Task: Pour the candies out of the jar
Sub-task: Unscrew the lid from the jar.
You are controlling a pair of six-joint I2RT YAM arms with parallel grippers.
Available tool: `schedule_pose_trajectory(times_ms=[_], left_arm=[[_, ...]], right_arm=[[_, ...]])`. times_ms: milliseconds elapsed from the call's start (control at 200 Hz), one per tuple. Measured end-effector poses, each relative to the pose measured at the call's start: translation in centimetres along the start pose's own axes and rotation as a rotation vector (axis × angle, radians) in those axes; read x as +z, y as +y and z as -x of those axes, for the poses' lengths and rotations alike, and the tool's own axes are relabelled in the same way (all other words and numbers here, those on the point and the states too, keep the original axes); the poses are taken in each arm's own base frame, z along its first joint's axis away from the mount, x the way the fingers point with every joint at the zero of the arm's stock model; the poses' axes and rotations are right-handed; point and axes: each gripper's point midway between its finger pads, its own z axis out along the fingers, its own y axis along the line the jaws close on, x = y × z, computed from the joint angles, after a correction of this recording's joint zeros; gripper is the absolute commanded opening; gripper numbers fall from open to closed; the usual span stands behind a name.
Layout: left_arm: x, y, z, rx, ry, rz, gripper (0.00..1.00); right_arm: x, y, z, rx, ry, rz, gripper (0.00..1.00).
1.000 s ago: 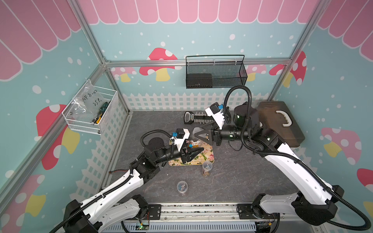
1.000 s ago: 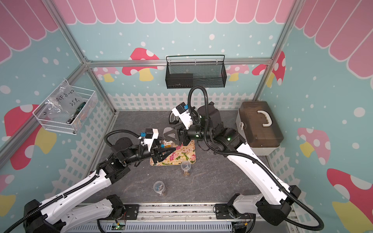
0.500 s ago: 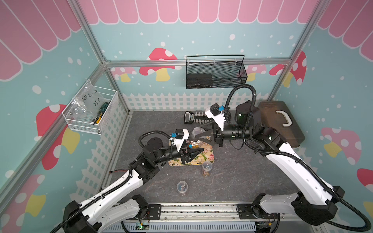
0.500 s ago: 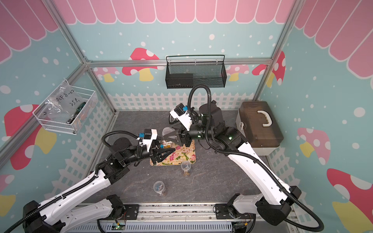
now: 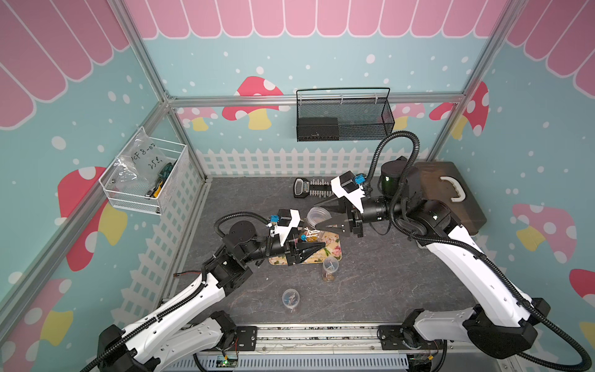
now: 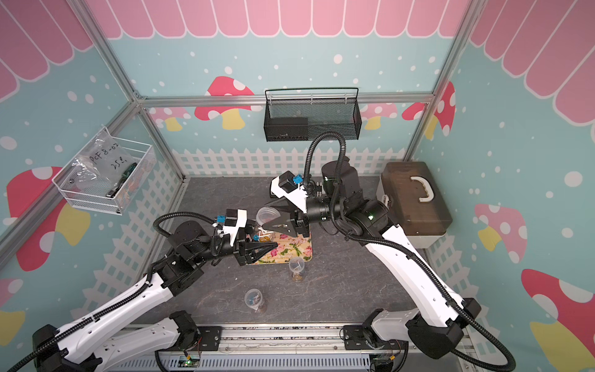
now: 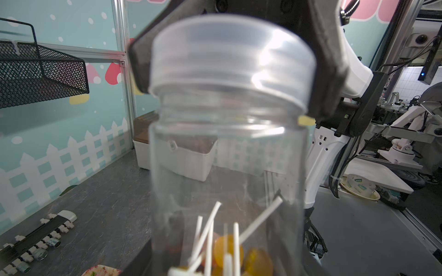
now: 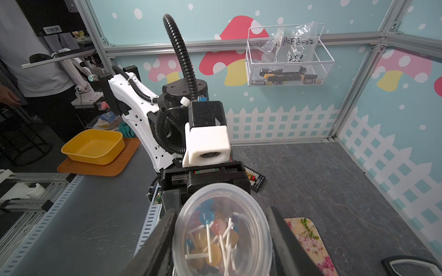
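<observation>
Clear plastic cups [image 5: 290, 299] stand apart on the front of the grey stone-look table [image 5: 386, 280]. The farther one [image 5: 330, 265] is just in front of a flat flowered tray with rounded corners [image 5: 333, 246].

Above the tray's far left part, the left claw [image 5: 318, 247] is clamped on the base of a tall clear plastic jar [image 7: 227, 167], which is held about upright. The candies [image 8: 210, 241], small lollipops with orange, blue and red heads on white sticks, lie heaped in the jar's bottom end, by that claw.

At the jar's mouth the right claw [image 5: 316, 215] grips the translucent screw lid [image 7: 229, 59] by its sides. Whether the lid is threaded on or loose I cannot tell.

Farther back lie a black rail of small sockets [image 5: 314, 190] and a brown box with a white handle [image 5: 473, 212].
</observation>
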Motion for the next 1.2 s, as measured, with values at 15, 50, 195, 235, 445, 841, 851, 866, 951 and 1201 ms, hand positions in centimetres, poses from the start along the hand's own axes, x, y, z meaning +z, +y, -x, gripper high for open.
schedule_pose_trajectory(times_ms=[15, 50, 195, 235, 445, 841, 851, 866, 951, 1201], left_arm=[[0.0, 0.0, 0.0, 0.0, 0.0, 0.0, 0.54], [0.0, 0.0, 0.0, 0.0, 0.0, 0.0, 0.54], [0.0, 0.0, 0.0, -0.002, 0.0, -0.001, 0.54], [0.0, 0.0, 0.0, -0.004, 0.001, -0.001, 0.54], [0.1, 0.0, -0.1, -0.006, 0.002, -0.003, 0.54], [0.5, 0.8, -1.3, -0.057, 0.037, 0.023, 0.54], [0.5, 0.8, -1.3, -0.057, 0.037, 0.023, 0.54], [0.5, 0.9, -1.3, -0.057, 0.037, 0.025, 0.54], [0.5, 0.9, -1.3, -0.057, 0.037, 0.026, 0.54], [0.5, 0.8, -1.0, -0.073, 0.017, 0.023, 0.54]], right_arm=[[0.0, 0.0, 0.0, 0.0, 0.0, 0.0, 0.44], [0.0, 0.0, 0.0, 0.0, 0.0, 0.0, 0.44], [0.0, 0.0, 0.0, 0.003, 0.002, -0.003, 0.44], [0.0, 0.0, -0.1, 0.005, 0.002, -0.003, 0.44], [0.0, -0.1, -0.1, 0.005, 0.003, -0.006, 0.63], [0.0, -0.2, 0.2, 0.009, -0.005, -0.009, 0.82], [0.0, -0.2, 0.2, 0.01, -0.005, -0.01, 0.82], [0.0, -0.2, 0.2, 0.011, -0.005, -0.013, 0.82], [0.0, -0.4, 0.2, 0.016, -0.005, -0.026, 0.82], [-0.1, -1.4, 0.2, 0.033, 0.002, -0.083, 0.8]])
